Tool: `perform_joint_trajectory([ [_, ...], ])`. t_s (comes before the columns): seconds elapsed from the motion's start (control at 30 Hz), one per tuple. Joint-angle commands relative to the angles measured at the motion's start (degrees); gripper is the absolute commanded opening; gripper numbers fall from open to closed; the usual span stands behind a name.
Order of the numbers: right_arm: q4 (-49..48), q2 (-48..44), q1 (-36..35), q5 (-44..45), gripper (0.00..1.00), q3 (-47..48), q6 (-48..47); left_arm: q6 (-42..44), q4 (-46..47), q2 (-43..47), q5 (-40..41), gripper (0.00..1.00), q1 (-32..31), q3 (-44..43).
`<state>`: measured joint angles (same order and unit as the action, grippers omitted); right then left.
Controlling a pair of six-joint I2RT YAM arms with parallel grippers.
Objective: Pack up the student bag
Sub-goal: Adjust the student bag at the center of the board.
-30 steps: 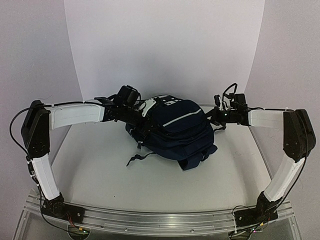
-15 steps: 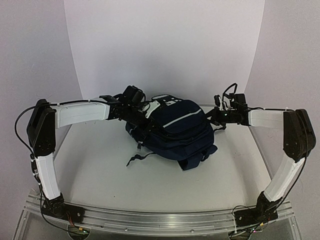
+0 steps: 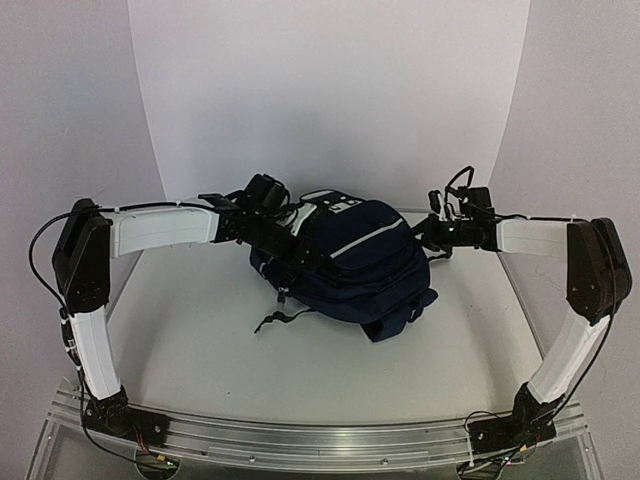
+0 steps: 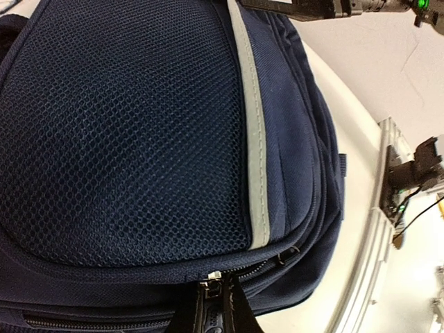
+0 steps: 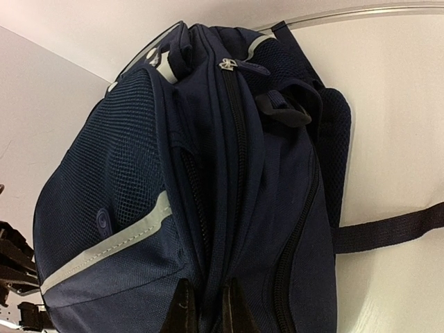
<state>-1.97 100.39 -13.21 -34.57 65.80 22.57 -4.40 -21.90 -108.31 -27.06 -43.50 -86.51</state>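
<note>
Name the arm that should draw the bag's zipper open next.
Left. The left fingers are shut on the zipper pull of the student bag; the right fingers only pinch fabric at its other end, steadying it.

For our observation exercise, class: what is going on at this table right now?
A two-armed robot is handling a navy student bag lying on the white table. The left gripper is closed at a zip pull on one end of the bag. The right gripper pinches a fold of fabric at the opposite end. The zips that show look closed.
</note>
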Motion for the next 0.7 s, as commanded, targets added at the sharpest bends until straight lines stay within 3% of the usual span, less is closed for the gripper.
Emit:
perform_joint_trajectory([
  [0.0, 2.0, -2.0, -0.2, 9.9, 0.00, -0.6, 1.3, -13.8, 2.4, 0.5, -13.5, 0.00, -2.9, -0.7],
  [0.17, 1.1, -4.3, -0.3, 20.9, 0.00, -3.5, 8.7, -23.5, 6.2, -0.3, -16.2, 0.00, -4.8, -0.3],
  [0.23, -1.3, -5.4, -0.3, 21.0, 0.00, -4.8, 10.5, -26.1, 8.0, 0.0, -16.0, 0.00, -5.0, 0.8],
  [0.33, -2.4, -7.8, -0.3, 20.1, 0.17, -5.8, 9.4, -28.3, 8.2, 0.7, -12.7, 0.00, -4.9, 2.3],
  [0.67, 3.9, -18.7, -0.4, 21.5, 0.40, -7.3, 2.4, -39.1, 18.1, -0.8, -16.0, 0.01, -7.0, 2.1],
])
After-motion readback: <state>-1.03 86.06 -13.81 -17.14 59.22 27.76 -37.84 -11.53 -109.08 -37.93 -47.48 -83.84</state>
